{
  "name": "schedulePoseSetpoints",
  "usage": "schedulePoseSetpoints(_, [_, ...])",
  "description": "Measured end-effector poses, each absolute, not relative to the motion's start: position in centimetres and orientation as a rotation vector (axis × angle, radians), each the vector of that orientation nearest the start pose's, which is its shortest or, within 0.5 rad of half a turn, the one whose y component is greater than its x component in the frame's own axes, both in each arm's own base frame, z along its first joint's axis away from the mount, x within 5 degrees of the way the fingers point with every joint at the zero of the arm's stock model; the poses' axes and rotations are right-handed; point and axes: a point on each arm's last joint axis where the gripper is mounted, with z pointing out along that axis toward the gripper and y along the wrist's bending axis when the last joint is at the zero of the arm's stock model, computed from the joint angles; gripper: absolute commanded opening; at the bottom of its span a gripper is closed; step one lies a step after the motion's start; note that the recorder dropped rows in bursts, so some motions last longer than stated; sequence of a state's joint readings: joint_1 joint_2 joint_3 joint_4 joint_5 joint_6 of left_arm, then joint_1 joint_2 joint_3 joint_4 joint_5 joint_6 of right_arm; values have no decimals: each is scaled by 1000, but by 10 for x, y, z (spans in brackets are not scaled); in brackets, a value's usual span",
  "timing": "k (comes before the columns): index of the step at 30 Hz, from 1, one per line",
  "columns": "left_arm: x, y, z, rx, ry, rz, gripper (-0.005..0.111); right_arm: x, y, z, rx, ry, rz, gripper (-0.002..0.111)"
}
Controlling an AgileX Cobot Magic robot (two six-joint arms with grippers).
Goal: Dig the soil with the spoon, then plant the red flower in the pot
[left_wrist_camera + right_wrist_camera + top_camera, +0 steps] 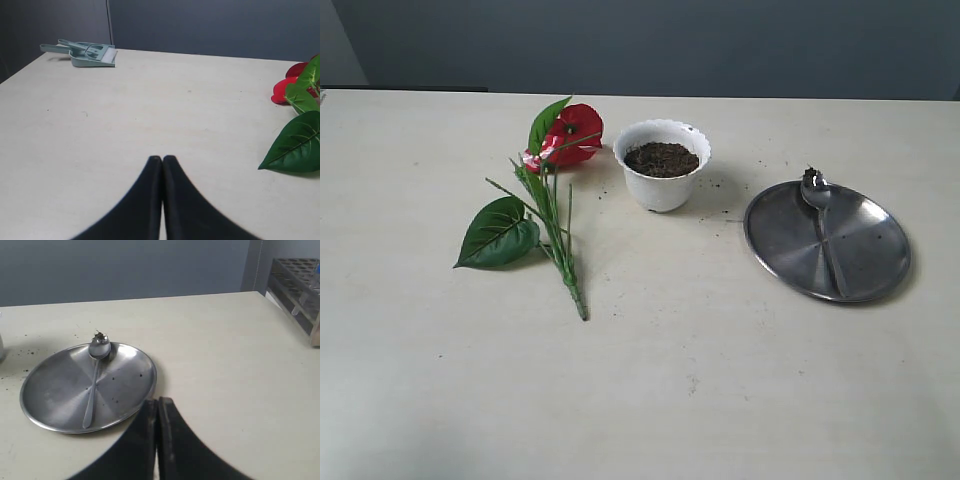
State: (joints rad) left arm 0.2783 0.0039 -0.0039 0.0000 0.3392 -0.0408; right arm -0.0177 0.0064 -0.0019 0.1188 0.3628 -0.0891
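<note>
Left gripper: the left gripper (162,159) has its two black fingers pressed together, holding nothing, above bare table (125,115).
Right gripper: the right gripper (158,401) is also closed tight and empty, its tips well above the table and short of the steel plate (45,390).
Pot: the white pot (662,180) with a wavy rim stands upright near the middle of the table (670,380).
Soil: dark soil (661,159) fills the pot almost to the rim; a few crumbs lie scattered on the table around it.
Plate: the round steel plate (865,250) sits right of the pot, apart from it.
Spoon: the spoon (825,225) lies on the plate, its bowl resting at the far rim with a clump of soil on it and its handle pointing toward the near rim.
Red flower: the red flower (572,134) lies flat on the table left of the pot, bloom close to the pot's rim, stems running toward the near edge, one broad leaf spread to the left.
Flower and left gripper: in the left wrist view the red flower (287,89) lies off to one side, well apart from the gripper.
Other items: a pale green dustpan (87,53) at a far table corner; a tube rack (295,290) at another edge.
</note>
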Motion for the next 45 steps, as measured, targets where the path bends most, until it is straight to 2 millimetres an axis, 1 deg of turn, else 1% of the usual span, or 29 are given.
schedulePoseSetpoints(3, [53,15,191,-288,1717,158,0,53,3,181,7,1848,42,0])
schedulePoseSetpoints(7, [54,15,213,-313,1468,107,0,53,3,181,7,1848,42,0])
schedulePoseSetpoints(11, [50,17,233,-315,1234,103,0,53,3,181,7,1848,42,0])
schedulePoseSetpoints(14, [46,18,243,-307,1116,112,0,53,3,181,7,1848,42,0])
schedulePoseSetpoints(17, [43,18,248,-304,1054,116,0,53,3,181,7,1848,42,0])
schedulePoseSetpoints(24, [42,18,249,-304,1039,116,0,53,3,181,17,1848,57,0])
schedulePoseSetpoints(30, [39,18,254,-296,973,124,0,53,4,181,21,1848,64,0])
schedulePoseSetpoints(32, [36,19,258,-340,903,42,0,53,4,181,22,1848,64,0])
schedulePoseSetpoints(35, [38,18,257,-361,919,1,0,53,4,181,22,1849,65,0])
schedulePoseSetpoints(36, [39,16,261,-326,964,18,2,53,4,181,22,1849,66,0])
schedulePoseSetpoints(37, [39,14,265,-298,988,31,9,53,4,181,26,1849,72,0])
schedulePoseSetpoints(38, [37,10,277,-256,1006,37,14,53,4,181,32,1848,81,0])
schedulePoseSetpoints(40, [33,7,292,-240,1002,15,31,53,4,181,34,1848,85,0])
schedulePoseSetpoints(42, [26,3,310,-222,979,-4,49,53,4,181,36,1848,87,0])
schedulePoseSetpoints(43, [23,1,322,-207,962,-7,56,53,4,181,36,1848,87,0])
schedulePoseSetpoints(45, [17,-3,346,-172,931,-6,61,53,4,181,37,1848,89,0])
